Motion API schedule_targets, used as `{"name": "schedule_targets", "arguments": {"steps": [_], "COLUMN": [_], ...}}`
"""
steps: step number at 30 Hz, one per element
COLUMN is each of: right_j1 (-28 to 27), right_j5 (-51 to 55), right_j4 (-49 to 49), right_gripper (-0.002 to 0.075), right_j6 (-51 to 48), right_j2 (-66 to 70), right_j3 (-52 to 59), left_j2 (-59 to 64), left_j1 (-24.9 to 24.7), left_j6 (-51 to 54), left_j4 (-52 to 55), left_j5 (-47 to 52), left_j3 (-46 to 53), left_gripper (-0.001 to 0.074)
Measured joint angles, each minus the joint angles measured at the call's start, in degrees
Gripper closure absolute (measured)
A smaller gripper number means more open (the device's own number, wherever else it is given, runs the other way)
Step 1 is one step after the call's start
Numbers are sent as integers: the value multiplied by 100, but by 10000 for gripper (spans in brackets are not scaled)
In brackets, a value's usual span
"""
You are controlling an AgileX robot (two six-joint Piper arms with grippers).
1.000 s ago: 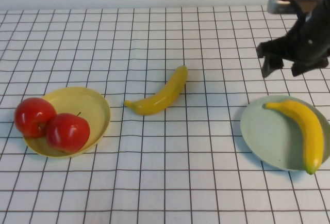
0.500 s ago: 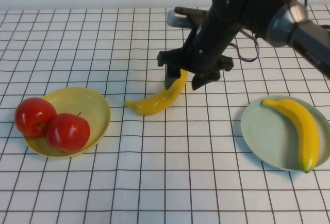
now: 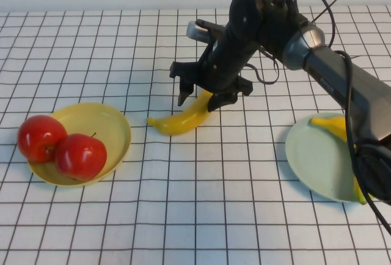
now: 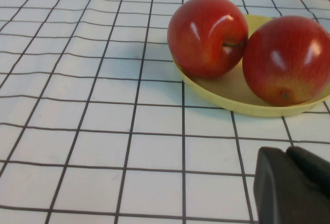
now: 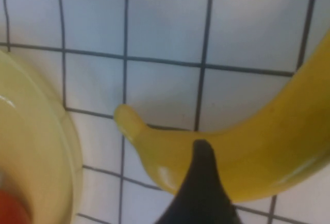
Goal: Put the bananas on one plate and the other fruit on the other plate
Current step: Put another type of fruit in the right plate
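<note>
Now, wide bare counter (image 3: 201, 216) along the near edge. On the left, the yellow plate (image 3: 113, 127) carries both apples (image 3: 79, 156), touching each other; the left gripper (image 4: 294, 190), fingers shut and empty, sits well short of it. On the right, the mint-green plate (image 3: 314, 161) holds one banana (image 3: 330, 124), partly hidden behind the arm. Farther back, mid-counter, the right gripper (image 3: 203, 97) stands over the loose banana (image 3: 180, 120), fingers spread wide astride it, not gripping.
</note>
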Motion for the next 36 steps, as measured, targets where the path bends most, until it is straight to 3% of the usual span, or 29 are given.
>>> {"name": "schedule_targets", "arguments": {"steps": [10,24,27,29,36], "right_j1": [0,63,75,113,270], "right_j5": [44,-340,-365,-298,45], "right_j4": [-905,-774,-771,-832,-1324], "right_gripper": [245,247,302,398,390], "right_j6": [241,441,441,428,-465], "right_j2": [37,381,394,441,403], "right_j3": [-26,-47,-72,-168,-827], "left_j2": [0,0,0,0,0], "left_j1": [0,0,0,0,0], "left_j6": [0,0,0,0,0], "left_j4": [0,0,0,0,0], "left_j5": [0,0,0,0,0], "left_j3": [0,0,0,0,0], "left_gripper": [739,739,739,739,739]}}
